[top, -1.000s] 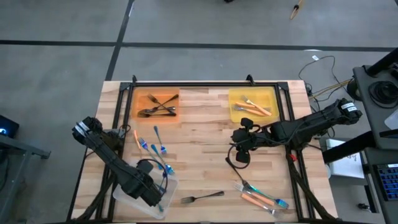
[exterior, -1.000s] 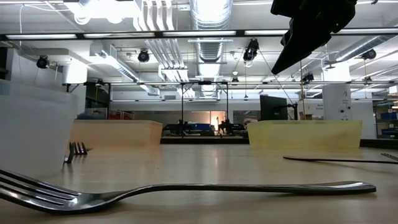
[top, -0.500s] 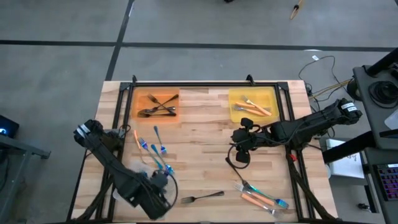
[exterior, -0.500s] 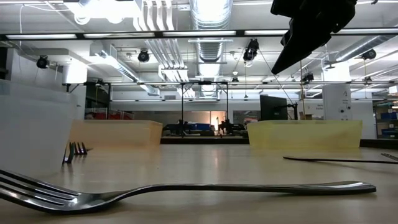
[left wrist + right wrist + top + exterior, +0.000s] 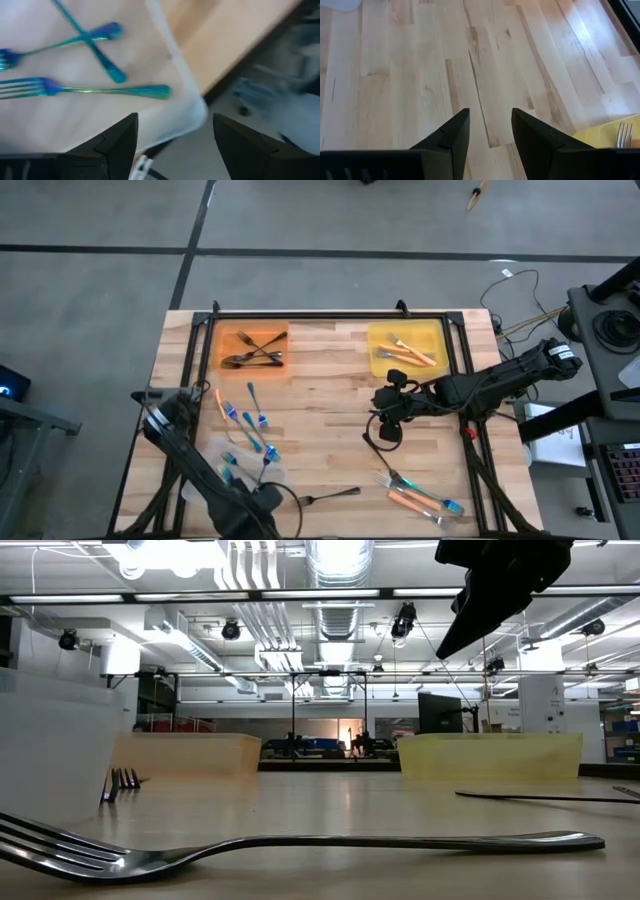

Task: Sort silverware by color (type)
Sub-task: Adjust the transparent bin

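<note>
A: Three kinds of silverware remain to account for. Where is each?

B: Dark grey metal forks lie in the flat orange tray (image 5: 252,347) at the far left corner of the wooden surface (image 5: 330,395). Orange-handled utensils lie in the flat yellow tray (image 5: 405,348) at the far right corner. Shiny blue-teal forks (image 5: 85,90) lie in the clear plastic tray (image 5: 230,480) at the near left corner, with more blue-teal pieces (image 5: 248,415) loose just beyond it.

A: What is unsorted?

B: One dark grey fork (image 5: 325,497) rests near the near edge, centre. A mixed orange and teal cluster (image 5: 420,495) rests toward the near right corner.

A: State of each claw?

B: The left claw (image 5: 172,140) is released and empty, positioned over the clear tray's corner. The right claw (image 5: 487,137) hangs above bare wood mid-surface, fingers parted, grasping nothing.

A: Step in hand?

B: Judged: a deposit into the clear tray is complete. The next move calls for selecting a loose piece, probably the nearby dark grey fork, descending with fingers astride its slim handle, then clenching.
</note>
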Tool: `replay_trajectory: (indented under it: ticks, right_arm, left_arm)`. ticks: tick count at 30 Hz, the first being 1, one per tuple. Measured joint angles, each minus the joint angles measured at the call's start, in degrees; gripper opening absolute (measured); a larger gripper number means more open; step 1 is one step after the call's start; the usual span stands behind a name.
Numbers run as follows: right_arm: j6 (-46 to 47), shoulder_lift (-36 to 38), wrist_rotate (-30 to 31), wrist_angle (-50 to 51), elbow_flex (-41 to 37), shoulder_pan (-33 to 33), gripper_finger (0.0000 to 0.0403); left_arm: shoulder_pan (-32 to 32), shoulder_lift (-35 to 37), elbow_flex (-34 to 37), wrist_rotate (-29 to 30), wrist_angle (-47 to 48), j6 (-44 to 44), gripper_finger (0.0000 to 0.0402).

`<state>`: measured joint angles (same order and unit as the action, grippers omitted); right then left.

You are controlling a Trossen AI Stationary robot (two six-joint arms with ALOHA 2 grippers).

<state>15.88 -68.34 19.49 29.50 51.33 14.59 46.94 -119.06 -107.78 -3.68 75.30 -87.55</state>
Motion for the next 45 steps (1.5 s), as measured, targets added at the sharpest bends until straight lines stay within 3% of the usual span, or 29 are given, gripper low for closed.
replay_trajectory:
  ticks: [3,13,33,38,45]
  right_arm:
    - [0.0,0.0,0.0,0.0,0.0,0.0,0.0137]
    - [0.0,0.0,0.0,-0.1,0.0,0.0,0.0137]
    - [0.0,0.0,0.0,-0.2,0.0,0.0,0.0137]
    - [0.0,0.0,0.0,-0.2,0.0,0.0,0.0137]
    - [0.0,0.0,0.0,-0.2,0.0,0.0,0.0137]
  left_arm:
    - [-0.1,-3.8,-6.0,1.7,7.2,1.0,0.0236]
    - [0.0,-12.7,-18.9,4.4,13.3,3.0,0.0236]
    - [-0.3,-13.3,-12.5,5.7,6.6,-0.8,0.0232]
    - [-0.6,-13.3,-10.2,4.2,5.9,-2.0,0.019]
    - [-2.1,-13.3,-7.8,3.1,0.2,0.1,0.0066]
